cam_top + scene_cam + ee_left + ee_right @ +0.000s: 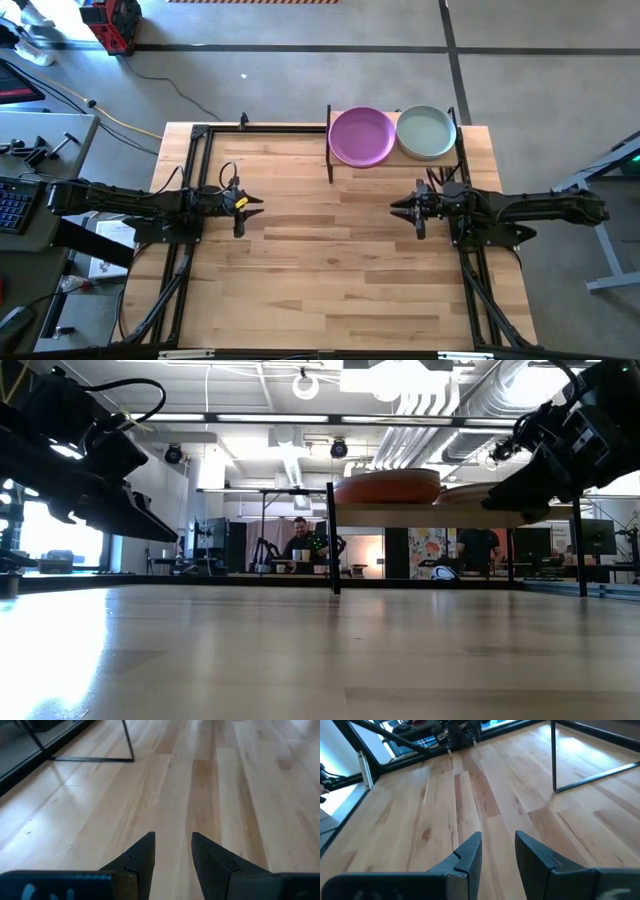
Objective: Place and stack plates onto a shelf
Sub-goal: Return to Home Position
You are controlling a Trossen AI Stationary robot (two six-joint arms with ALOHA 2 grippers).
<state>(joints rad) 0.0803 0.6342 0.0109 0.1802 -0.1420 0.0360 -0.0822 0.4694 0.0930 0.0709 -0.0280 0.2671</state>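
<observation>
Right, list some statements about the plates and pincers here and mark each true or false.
1. The purple plate and the pale green plate sit side by side on the shelf. True.
2. The left pincer grips a plate. False: it is open and empty above the tabletop.
3. The right pincer reaches over the shelf. False: it hangs above the tabletop, short of the shelf.
4. The two pincers point toward each other. True.
</observation>
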